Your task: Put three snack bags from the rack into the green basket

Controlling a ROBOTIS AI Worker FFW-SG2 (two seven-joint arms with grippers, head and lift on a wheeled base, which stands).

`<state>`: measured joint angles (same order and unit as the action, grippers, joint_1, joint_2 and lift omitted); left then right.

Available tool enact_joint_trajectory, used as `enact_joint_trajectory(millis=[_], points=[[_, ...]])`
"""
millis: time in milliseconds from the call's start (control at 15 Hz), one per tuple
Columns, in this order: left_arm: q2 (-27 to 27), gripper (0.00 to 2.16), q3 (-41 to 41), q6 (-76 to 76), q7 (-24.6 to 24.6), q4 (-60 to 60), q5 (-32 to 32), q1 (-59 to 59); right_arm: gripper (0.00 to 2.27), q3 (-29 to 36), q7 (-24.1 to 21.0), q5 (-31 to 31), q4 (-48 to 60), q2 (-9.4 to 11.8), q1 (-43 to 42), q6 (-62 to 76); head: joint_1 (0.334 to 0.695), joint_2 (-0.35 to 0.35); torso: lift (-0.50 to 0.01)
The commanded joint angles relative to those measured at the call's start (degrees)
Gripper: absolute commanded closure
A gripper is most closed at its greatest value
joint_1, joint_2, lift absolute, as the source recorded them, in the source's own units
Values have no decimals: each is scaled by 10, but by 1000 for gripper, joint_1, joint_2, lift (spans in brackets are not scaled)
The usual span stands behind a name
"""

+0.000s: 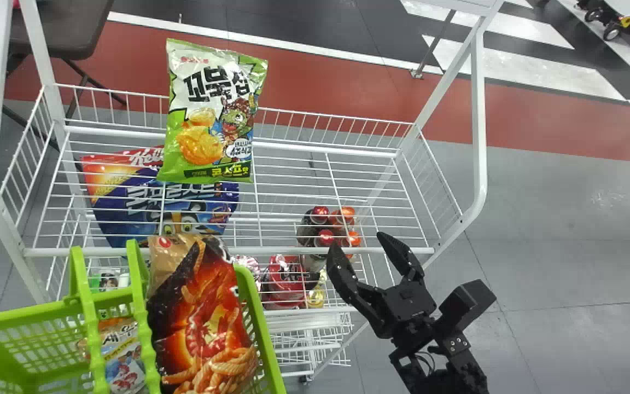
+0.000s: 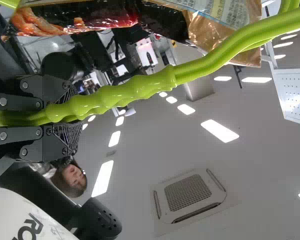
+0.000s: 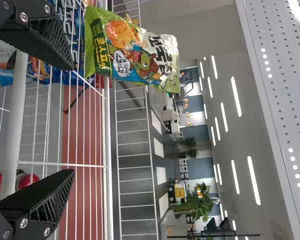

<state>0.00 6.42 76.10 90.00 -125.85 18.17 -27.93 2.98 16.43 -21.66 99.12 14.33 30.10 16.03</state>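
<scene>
Basket before the rack's near edge, leftward — snack bags inside — one more bag on the rack, far-left.

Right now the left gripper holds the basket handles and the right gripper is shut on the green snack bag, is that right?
Not quite: the right gripper isn't shut on the green snack bag. The head view shows its fingers open and apart from the bag. The left gripper does hold the basket handles.

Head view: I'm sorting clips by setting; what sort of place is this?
Probably a mock shop in a hall: a wire rack holding snack bags, a green basket, and a floor with coloured bands.
</scene>
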Motion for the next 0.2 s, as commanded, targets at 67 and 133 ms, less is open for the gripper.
enact_joint_trajectory(millis=[67,133], points=[[-1,2148,2,-6,6,1,5,-1,83,1,0,-1,3,0,1,-2,695,-350,0],[-1,2148,1,-6,6,1,5,-1,83,1,0,-1,3,0,2,-2,695,-350,0]])
